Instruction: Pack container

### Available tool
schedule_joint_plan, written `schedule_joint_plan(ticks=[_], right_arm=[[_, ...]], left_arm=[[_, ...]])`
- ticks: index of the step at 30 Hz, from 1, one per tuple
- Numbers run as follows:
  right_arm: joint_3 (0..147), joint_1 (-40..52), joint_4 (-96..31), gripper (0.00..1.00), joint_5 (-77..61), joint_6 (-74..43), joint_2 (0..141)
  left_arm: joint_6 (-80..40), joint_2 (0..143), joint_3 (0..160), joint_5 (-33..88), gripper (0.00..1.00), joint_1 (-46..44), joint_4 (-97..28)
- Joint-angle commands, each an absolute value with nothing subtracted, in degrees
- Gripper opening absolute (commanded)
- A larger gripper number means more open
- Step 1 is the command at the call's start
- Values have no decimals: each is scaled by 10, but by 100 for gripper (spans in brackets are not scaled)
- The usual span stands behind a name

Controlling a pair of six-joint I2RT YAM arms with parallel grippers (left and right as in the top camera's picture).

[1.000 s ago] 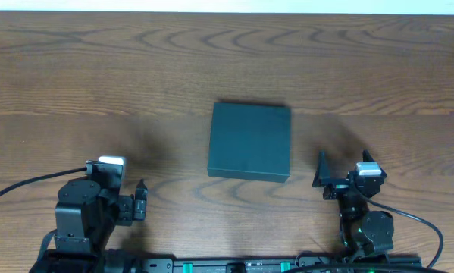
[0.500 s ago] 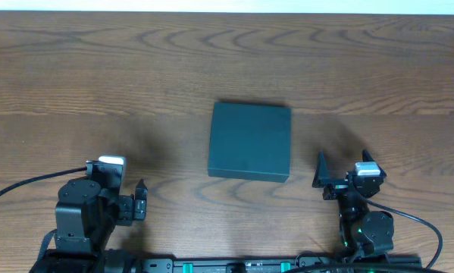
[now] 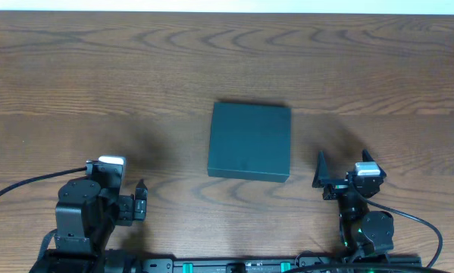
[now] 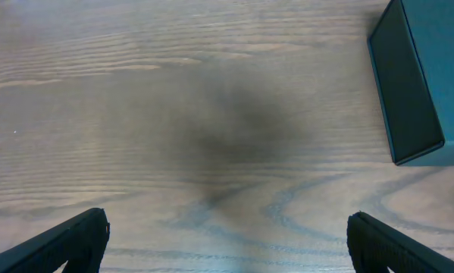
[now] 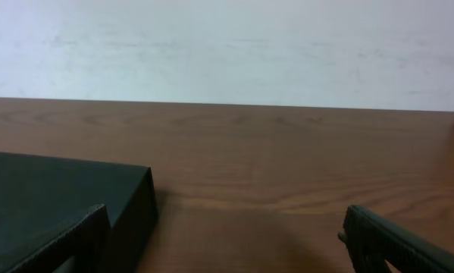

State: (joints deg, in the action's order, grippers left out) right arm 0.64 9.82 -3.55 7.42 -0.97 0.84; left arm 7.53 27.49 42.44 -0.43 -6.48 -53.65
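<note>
The dark teal-green container (image 3: 250, 141) lies closed and flat at the middle of the wooden table. It shows at the top right of the left wrist view (image 4: 420, 76) and at the lower left of the right wrist view (image 5: 52, 205). My left gripper (image 3: 141, 201) is open and empty at the front left, well clear of the container; its jaws show in the left wrist view (image 4: 227, 243). My right gripper (image 3: 321, 173) is open and empty just right of the container's front corner; its jaws show in the right wrist view (image 5: 227, 246).
The wooden table (image 3: 98, 68) runs to a white wall (image 5: 227, 45) at the far side. Black cables (image 3: 22, 189) trail from the arm bases along the front edge.
</note>
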Motion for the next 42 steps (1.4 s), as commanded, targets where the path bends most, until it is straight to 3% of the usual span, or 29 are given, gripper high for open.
schedule_joint_plan(ticks=[1,11,20,25,35,42], right_arm=[[3,96,-36,99,70,-3,3],[3,96,-36,99,71,-3,3],[3,96,-36,99,71,-3,3],[3,96,-36,99,71,-3,3],[3,96,-36,99,70,-3,3],[3,96,-36,99,71,-3,3]], left_arm=[[79,276,425,-7,98,-66,-537],[85,147,382,58,99,-64,-531],[86,37,145,-10,98,-64,-125],[86,7,52,-63,98,-64,11],[85,1,3,-6,98,-63,-43],[-4,1,3,-6,98,-49,-43]])
